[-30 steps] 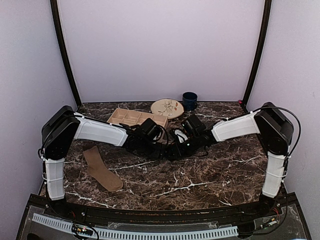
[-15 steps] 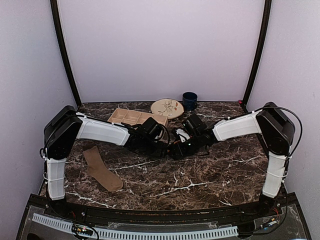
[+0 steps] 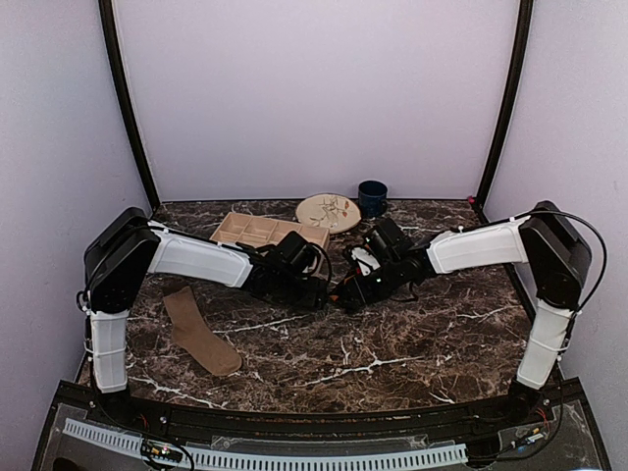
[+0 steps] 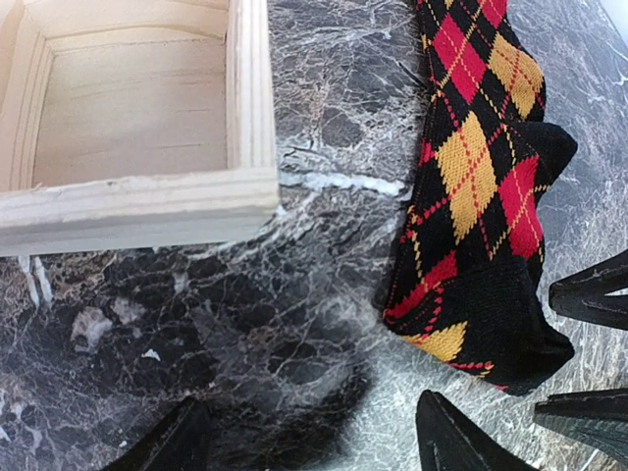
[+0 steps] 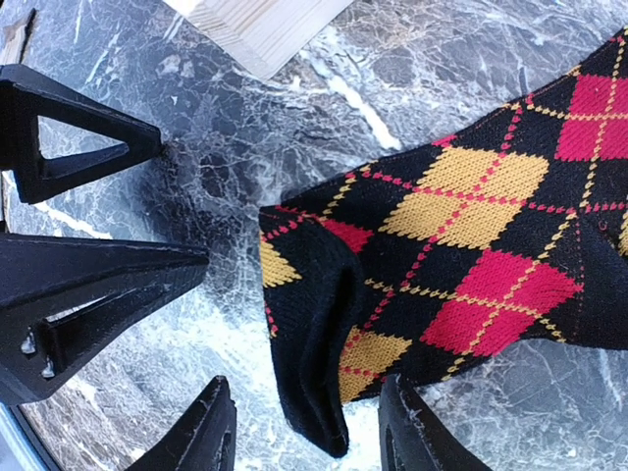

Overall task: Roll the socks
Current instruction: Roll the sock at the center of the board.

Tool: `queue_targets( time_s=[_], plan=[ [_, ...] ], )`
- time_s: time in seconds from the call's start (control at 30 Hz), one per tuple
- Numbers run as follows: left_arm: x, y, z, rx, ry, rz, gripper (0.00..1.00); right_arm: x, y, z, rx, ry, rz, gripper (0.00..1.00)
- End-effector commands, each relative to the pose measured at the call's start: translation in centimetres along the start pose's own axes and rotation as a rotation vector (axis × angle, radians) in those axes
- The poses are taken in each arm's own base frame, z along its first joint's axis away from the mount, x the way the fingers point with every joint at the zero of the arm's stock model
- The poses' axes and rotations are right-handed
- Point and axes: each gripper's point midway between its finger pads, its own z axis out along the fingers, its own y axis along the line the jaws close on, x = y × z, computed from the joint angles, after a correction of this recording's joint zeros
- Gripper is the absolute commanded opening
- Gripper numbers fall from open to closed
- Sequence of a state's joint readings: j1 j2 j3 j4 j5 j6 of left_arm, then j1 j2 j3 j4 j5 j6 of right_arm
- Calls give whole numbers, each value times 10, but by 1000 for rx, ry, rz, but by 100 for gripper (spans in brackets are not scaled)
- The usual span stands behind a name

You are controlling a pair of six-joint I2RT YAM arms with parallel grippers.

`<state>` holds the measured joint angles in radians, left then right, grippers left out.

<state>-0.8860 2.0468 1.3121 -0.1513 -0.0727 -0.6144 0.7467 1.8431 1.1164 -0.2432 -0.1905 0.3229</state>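
- Top external: both arms reach in to mid-table. The left gripper (image 3: 317, 292) and right gripper (image 3: 344, 296) sit almost tip to tip, just in front of the wooden tray (image 3: 263, 231). Their wrists cover whatever lies beneath, so we cannot read either jaw from here. The tan sock (image 3: 201, 334) lies flat near the left arm's base, well apart from both claws.
- Left wrist: the argyle sock (image 4: 481, 186) lies flat on the marble table (image 4: 245, 334). It sits off to the right of this claw, beyond its right finger, with its long axis running away up the picture. The left jaws stand wide and released, with only bare marble between them. The other arm's fingers poke in at the right edge, beside the sock's near end.
- Right wrist: only here do we see the relation that matters. The sock's near end lies between the right claw's fingertips, which straddle it, spread and not pinching. Its length runs up and to the right, away from the claw. We judge the right arm nearer, and that end the place to start the roll.
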Motion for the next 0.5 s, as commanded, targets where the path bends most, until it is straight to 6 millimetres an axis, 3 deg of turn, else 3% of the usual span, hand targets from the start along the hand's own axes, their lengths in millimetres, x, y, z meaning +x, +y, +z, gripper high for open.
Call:
queue_targets(
  time_s=[0.0,0.23,0.47],
  plan=[
    [96,48,18,-137,310,-24,75,-17,1,-14,12,-42,-18,49],
    [90,50,7,-142,275,-18,75,-32,-16,-32,142,-113,-49,49],
    [83,52,-6,-138,225,-19,75,-44,-11,-63,233,-210,-147,49]
  ],
)
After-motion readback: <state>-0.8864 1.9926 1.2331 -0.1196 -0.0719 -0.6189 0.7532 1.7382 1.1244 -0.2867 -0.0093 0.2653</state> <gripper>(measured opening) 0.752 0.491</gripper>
